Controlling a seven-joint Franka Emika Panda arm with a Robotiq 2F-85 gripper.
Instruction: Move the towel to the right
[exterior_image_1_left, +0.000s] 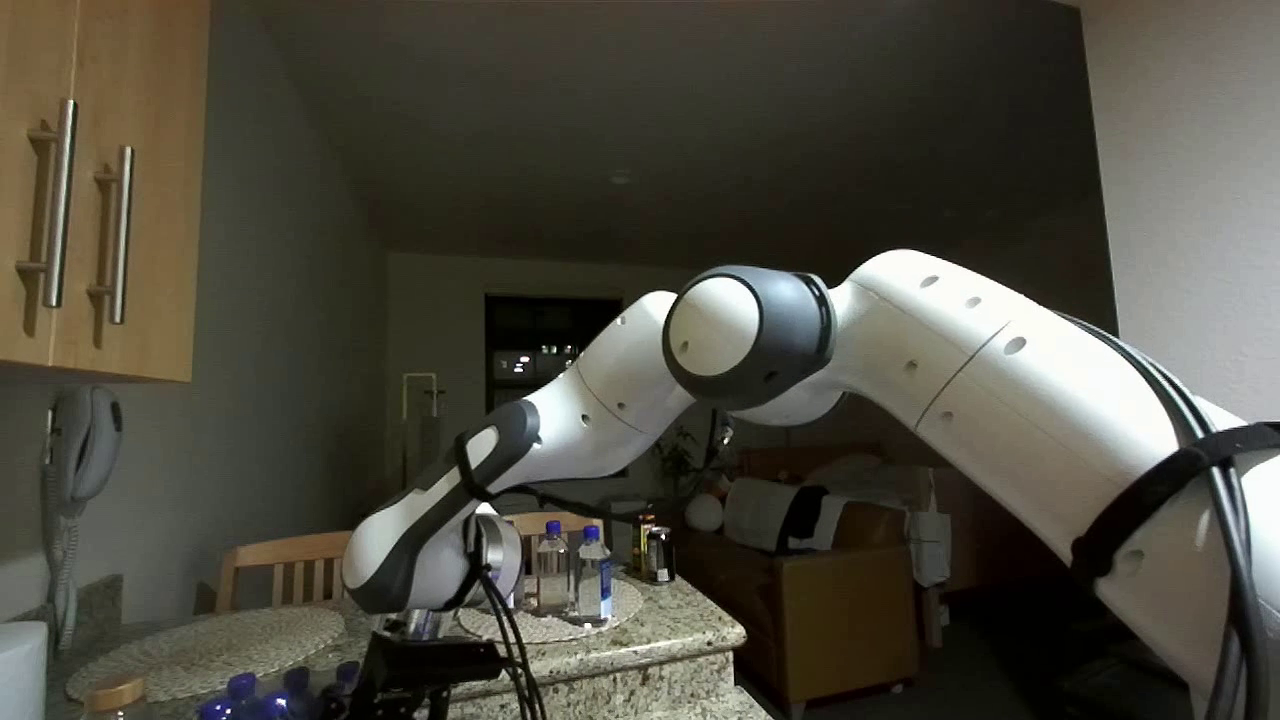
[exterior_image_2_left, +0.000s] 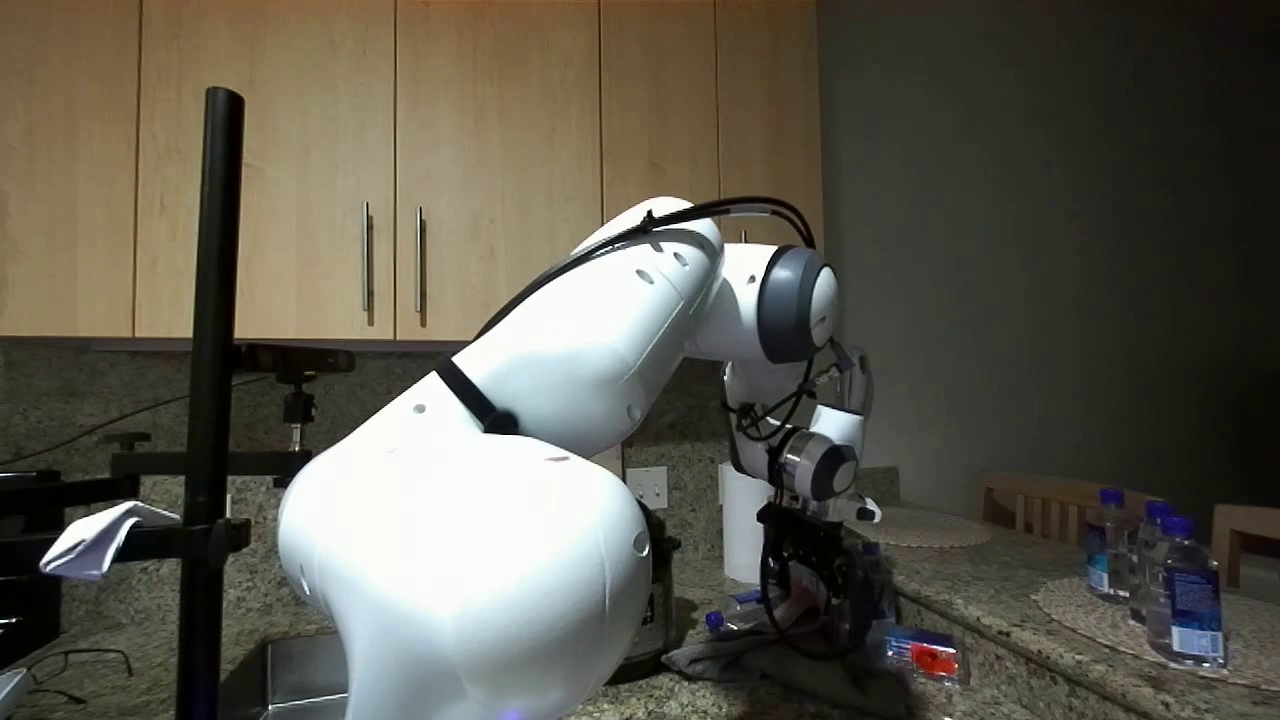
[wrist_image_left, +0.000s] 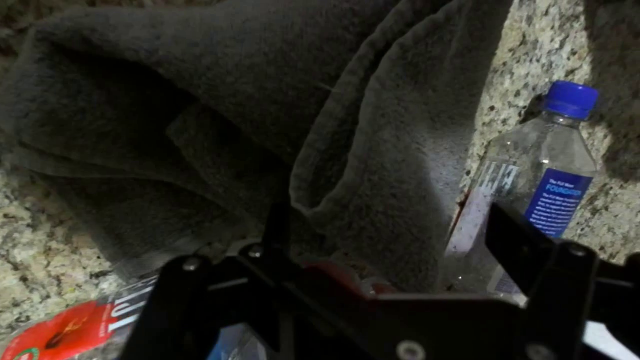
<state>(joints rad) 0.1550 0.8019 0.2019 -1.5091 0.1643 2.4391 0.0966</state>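
Observation:
The grey towel (wrist_image_left: 240, 65) lies crumpled on the granite counter and fills the left and middle of the wrist view. It also shows in an exterior view (exterior_image_2_left: 725, 655), under and in front of the gripper. My gripper (wrist_image_left: 392, 230) is open, its two black fingers wide apart with nothing held between them. The towel's right part lies below the space between the fingers. I cannot tell whether the fingers touch it. In an exterior view the gripper (exterior_image_1_left: 410, 690) is cut off by the bottom edge, and the towel is out of view there.
A clear bottle with a blue cap (wrist_image_left: 570, 165) lies against the towel's right side, under the right finger. A red-labelled bottle (wrist_image_left: 75, 327) lies at lower left. A paper roll (exterior_image_2_left: 742, 525), a dark appliance (exterior_image_2_left: 655, 605) and a raised ledge with upright bottles (exterior_image_2_left: 1195, 590) stand around.

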